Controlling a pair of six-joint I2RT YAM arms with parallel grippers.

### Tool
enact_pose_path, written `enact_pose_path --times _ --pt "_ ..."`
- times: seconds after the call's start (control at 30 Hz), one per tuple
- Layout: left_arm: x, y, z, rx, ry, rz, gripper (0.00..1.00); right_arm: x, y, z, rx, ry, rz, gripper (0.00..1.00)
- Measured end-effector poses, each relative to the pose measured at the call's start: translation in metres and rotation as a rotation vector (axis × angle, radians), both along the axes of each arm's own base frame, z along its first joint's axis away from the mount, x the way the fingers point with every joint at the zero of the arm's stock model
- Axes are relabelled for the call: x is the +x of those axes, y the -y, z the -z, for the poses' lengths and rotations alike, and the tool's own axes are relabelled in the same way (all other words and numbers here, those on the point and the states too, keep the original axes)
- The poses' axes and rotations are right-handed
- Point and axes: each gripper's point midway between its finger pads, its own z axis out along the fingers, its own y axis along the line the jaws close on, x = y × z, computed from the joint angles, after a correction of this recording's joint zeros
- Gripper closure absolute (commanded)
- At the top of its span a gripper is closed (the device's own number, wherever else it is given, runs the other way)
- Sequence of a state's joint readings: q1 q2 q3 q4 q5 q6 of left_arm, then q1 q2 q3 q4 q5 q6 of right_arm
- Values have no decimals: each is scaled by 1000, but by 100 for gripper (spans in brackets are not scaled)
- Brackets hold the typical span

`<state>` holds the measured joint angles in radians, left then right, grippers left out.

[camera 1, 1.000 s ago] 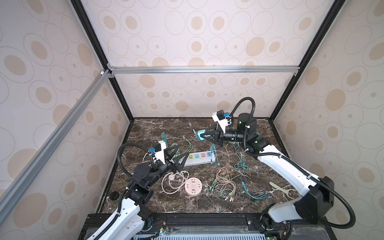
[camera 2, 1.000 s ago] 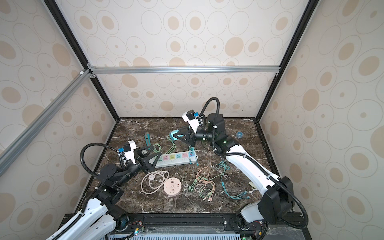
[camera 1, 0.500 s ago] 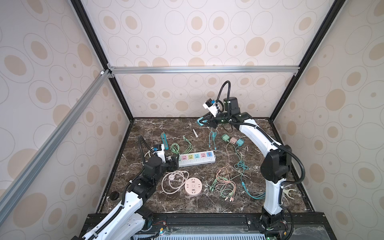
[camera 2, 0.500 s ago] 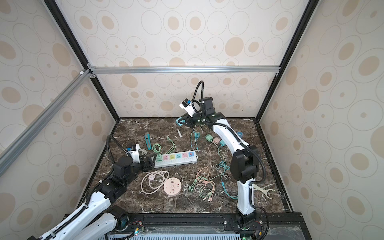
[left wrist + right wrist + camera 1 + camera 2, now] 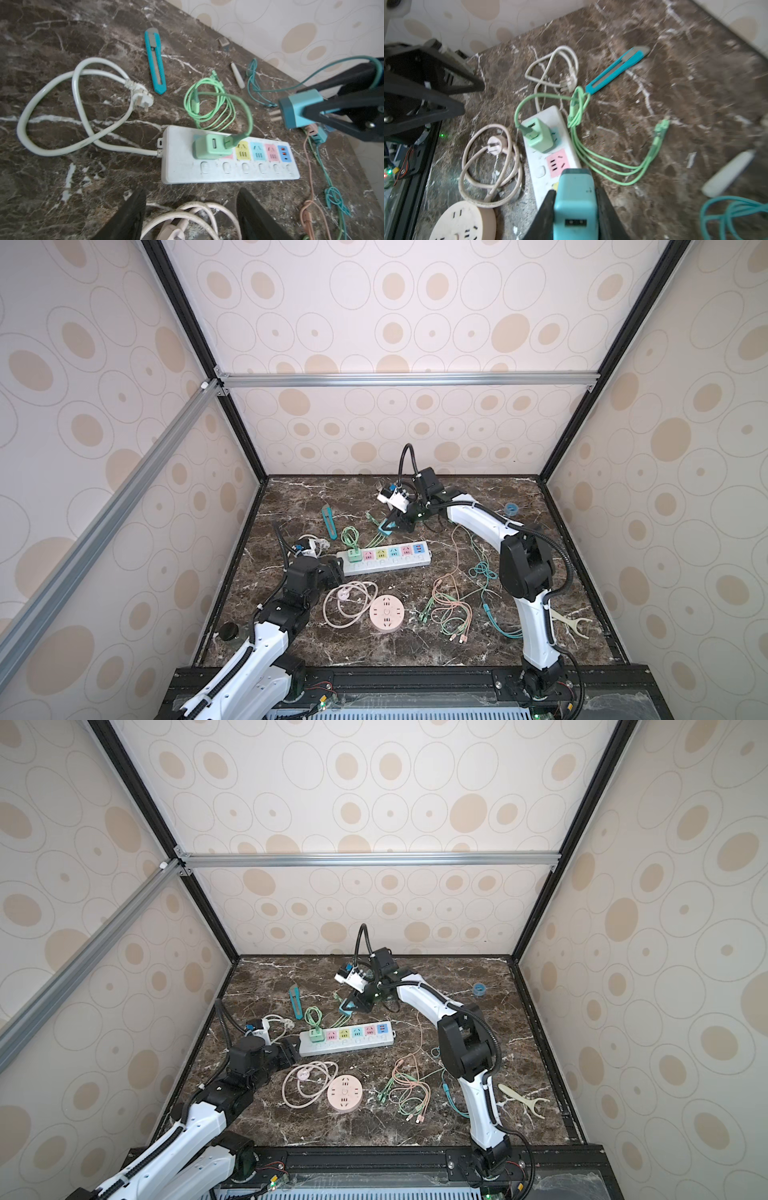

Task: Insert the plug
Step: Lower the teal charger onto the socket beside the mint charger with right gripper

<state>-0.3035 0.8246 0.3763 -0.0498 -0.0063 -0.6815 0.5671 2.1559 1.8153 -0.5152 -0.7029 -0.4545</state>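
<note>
Black and part open, the left gripper (image 5: 191, 193) hovered low just off the left end of the power strip (image 5: 228, 172), holding nothing, with a pink cord (image 5: 187, 212) on the marble beneath it. Its arm lay low and stretched forward. On the strip, a green charger (image 5: 209, 145) filled the first socket and the coloured sockets to its right stood free. Farther right, the right gripper (image 5: 392, 524) was clamped on the teal plug (image 5: 299, 110), carried in the air above the far side of the strip, with the prongs pointing sideways rather than down. Its arm reached in from the right, elbow raised and wrist angled down. The step looked like bringing the plug over. The next move would probably call for tipping the prongs down, lining them up with a free socket and pressing, perhaps while the left gripper steadied the strip.
</note>
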Motion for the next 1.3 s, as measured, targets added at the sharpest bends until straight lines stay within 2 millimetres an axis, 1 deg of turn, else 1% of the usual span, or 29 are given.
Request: enact_pose_path --times 0.1,0.17,0.23,0.37,0.53,0.7,0.83,0.93,1.03,1.17,1.3 --pt "1 -2 14 -10 -41 -6 32 -22 0 24 -67 -31 -40 96" --pt "3 -2 17 -15 -50 -7 34 -27 2 32 -100 -28 -53 96" --pt "6 -2 21 -21 -58 -6 37 -28 4 35 -122 -15 -61 96" --pt "13 -1 30 -24 -77 -2 41 -30 7 36 -153 21 -78 97" --pt "20 -3 39 -5 -87 2 42 -34 6 38 -182 57 -110 97" --pt "26 -3 51 11 -105 12 45 -31 1 27 -186 108 -135 98" --pt "29 0 66 19 -135 32 49 -27 -2 16 -185 152 -150 98" --pt "30 1 73 26 -158 41 50 -24 -4 13 -195 178 -161 98" --pt "35 1 74 30 -157 43 51 -23 -8 18 -212 189 -177 98" --pt "41 3 71 29 -150 49 56 -25 -10 28 -239 184 -199 98" --pt "46 5 72 25 -156 56 58 -27 -11 35 -254 180 -217 98"
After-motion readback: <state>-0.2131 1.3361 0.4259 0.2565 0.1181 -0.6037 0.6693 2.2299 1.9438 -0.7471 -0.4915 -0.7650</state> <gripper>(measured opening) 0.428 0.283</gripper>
